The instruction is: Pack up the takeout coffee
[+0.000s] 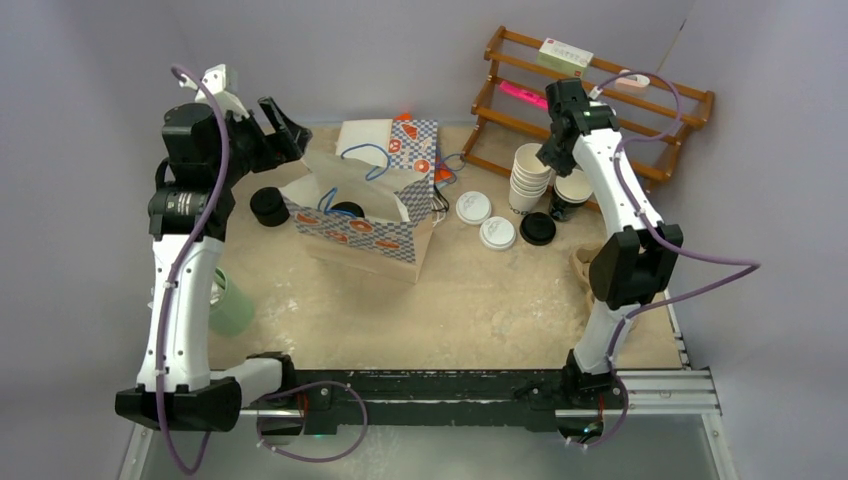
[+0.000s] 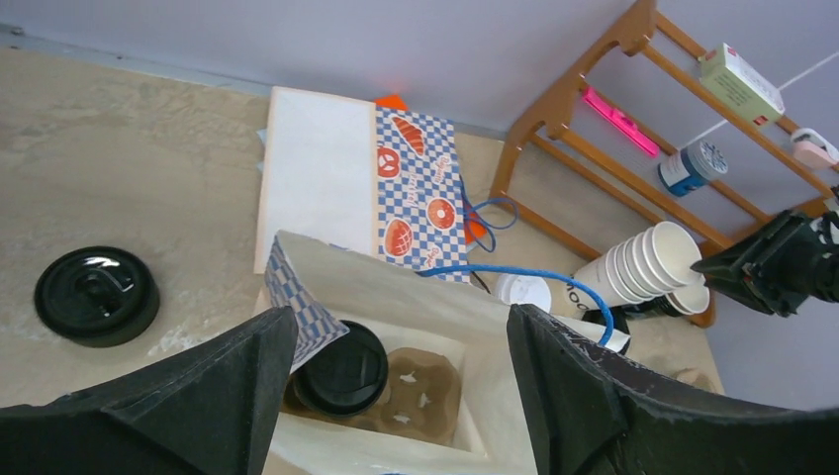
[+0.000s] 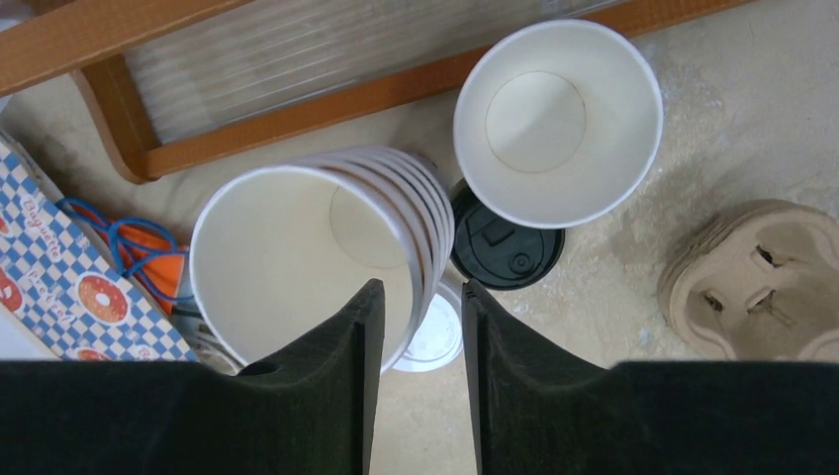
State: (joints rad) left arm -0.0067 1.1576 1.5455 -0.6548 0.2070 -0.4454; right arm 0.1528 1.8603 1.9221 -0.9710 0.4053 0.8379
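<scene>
One takeout coffee (image 2: 96, 295) stands on the bench (image 2: 119, 148) just left of the paper bag (image 2: 396, 287), within easy reach for the next pick. The left fingers (image 2: 228, 386) hang spread wide and empty above the bag's mouth, where a second takeout coffee (image 2: 339, 368) sits in a cardboard carrier (image 2: 425, 391) that should keep it upright. Right of the bag, the right fingers (image 3: 326, 396) straddle the rim of the stack of lidless cups (image 3: 297, 257) with only a narrow gap, likely to draw one off; whether they pinch it I cannot tell.
</scene>
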